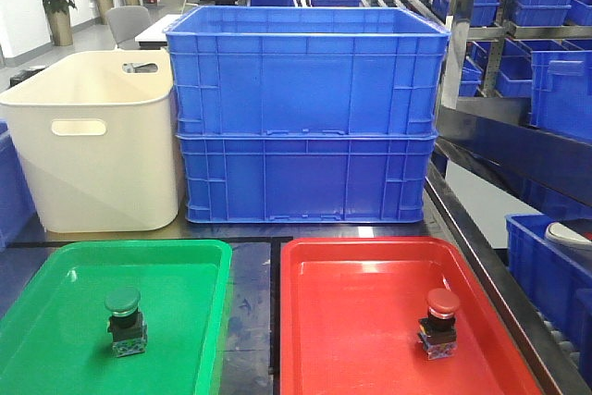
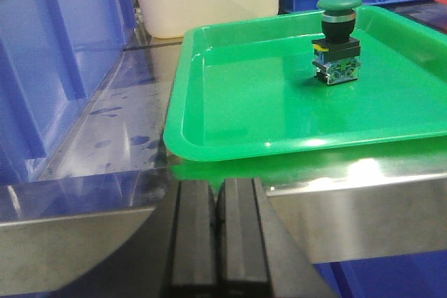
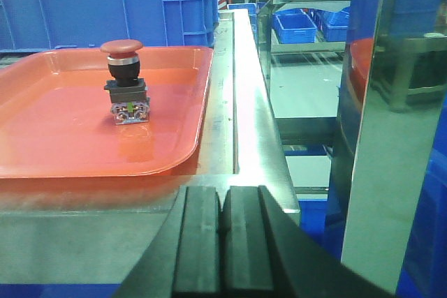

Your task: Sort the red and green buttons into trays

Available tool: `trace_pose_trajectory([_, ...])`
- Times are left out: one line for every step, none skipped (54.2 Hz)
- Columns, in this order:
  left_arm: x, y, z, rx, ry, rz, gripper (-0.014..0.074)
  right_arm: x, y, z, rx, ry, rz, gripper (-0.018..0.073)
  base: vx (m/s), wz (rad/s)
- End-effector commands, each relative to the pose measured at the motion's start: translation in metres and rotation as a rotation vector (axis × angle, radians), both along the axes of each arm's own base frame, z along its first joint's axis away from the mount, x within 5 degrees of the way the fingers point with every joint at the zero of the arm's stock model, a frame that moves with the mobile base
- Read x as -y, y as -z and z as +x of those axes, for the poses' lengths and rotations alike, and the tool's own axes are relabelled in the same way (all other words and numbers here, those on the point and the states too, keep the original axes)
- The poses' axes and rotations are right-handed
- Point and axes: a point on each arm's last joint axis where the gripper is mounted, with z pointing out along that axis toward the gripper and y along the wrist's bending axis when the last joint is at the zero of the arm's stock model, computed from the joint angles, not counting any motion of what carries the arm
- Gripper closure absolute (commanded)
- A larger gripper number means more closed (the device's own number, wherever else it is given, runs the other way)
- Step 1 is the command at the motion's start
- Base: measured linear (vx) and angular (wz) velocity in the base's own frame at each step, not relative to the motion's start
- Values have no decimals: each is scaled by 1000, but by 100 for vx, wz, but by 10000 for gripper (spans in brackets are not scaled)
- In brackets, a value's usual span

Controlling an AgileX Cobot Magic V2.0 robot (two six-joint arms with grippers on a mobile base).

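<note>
The green button (image 1: 124, 319) (image 2: 338, 38) stands upright in the green tray (image 1: 55, 321) (image 2: 244, 102). The red button (image 1: 438, 322) (image 3: 126, 82) stands upright in the red tray (image 1: 361, 321) (image 3: 56, 123). In the left wrist view my left gripper (image 2: 218, 190) sits shut with nothing in it, low at the table's front edge, well short of the green tray. My right gripper (image 3: 221, 197) is likewise shut and empty, below the front edge near the red tray's right corner. Neither gripper appears in the front view.
Two stacked blue crates (image 1: 305, 108) stand behind the trays, with a cream tub (image 1: 92, 145) to their left. A metal rack with more blue crates (image 1: 546, 53) runs along the right. A blue crate wall (image 2: 49, 61) flanks the green tray's left.
</note>
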Motion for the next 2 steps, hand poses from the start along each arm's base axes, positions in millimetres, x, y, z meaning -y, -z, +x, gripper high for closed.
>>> trace_pose_trajectory([1,-16,-1,114,9,-5,602,0,-5,0,78,2,-3,570,0,0])
trace_pose_trajectory([1,-16,-1,114,9,-5,602,0,-5,0,78,2,-3,570,0,0])
